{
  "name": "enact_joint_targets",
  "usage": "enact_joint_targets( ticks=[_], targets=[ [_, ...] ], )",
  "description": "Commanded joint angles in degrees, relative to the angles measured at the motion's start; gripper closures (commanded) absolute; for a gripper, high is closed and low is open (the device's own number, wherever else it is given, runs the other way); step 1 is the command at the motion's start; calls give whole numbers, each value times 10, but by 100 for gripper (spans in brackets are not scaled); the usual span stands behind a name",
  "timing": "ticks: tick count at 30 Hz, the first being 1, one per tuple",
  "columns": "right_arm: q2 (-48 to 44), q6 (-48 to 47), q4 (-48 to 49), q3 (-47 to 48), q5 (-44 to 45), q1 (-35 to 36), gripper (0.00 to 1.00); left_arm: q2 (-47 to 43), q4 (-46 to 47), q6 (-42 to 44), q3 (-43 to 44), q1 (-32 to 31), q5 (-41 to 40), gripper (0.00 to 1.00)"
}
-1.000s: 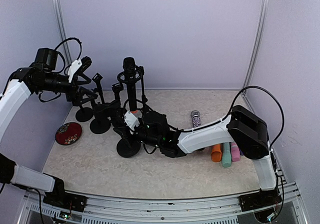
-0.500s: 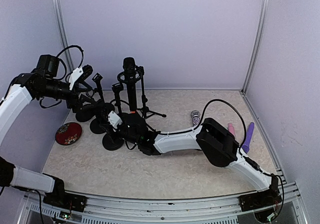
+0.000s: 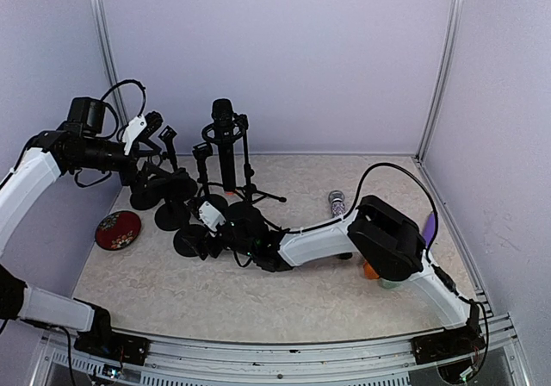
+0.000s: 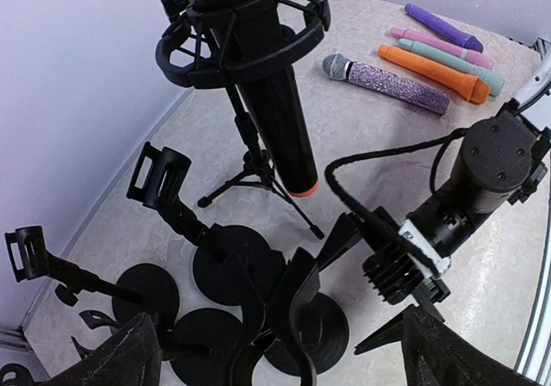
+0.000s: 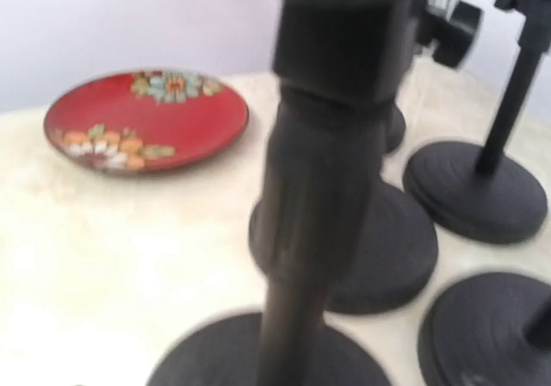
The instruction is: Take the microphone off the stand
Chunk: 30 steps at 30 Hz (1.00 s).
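The black cylindrical microphone [image 3: 223,136] stood upright in the cradle of the black tripod stand [image 3: 248,171], upper centre. My left fingers [image 4: 112,360], spread wide, hung nearer, to its left. My right fingers [image 4: 343,235], also apart, sat low among bare round-based stands [image 3: 189,241].

Overhead, two wrist close-ups, shared stands [image 3: 170,217]

Two microphones [image 4: 274,102] [image 4: 387,82], four sticks [image 4: 443,27] [image 4: 439,46] [image 4: 449,63] [image 4: 430,72], one plate [image 3: 118,230]

The long black microphone [image 3: 224,155] sits upright in the shock-mount ring of its skinny tripod stand [image 4: 249,140] toward the back of the table [image 3: 362,175], orange-rimmed bottom end hanging free.
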Motion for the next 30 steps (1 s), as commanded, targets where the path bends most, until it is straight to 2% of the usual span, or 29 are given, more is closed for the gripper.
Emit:
enact_joint_targets(
  ticks=[1,7,10,13,21,24,30],
  targets=[
    [-118,23,-4,-79,6,-4,8,18,29,-17,5,4,12,6],
    [-262,116,-8,-248,1,-35,13,21,40,-22,12,4,8,7],
    [-314,177,-22,-303,-12,-67,17,21,42,-29,18,3,9,7],
    [-339,197,-45,-331,-5,-94,22,21,42,-30,18,4,8,7],
    [-305,164,-132,-285,23,-136,23,14,40,-34,13,4,7,8],
    [-276,142,-138,-254,22,-155,25,9,40,-34,9,3,8,7],
    [-187,81,-167,-141,29,-167,26,3,34,-32,8,4,5,8]
  ],
)
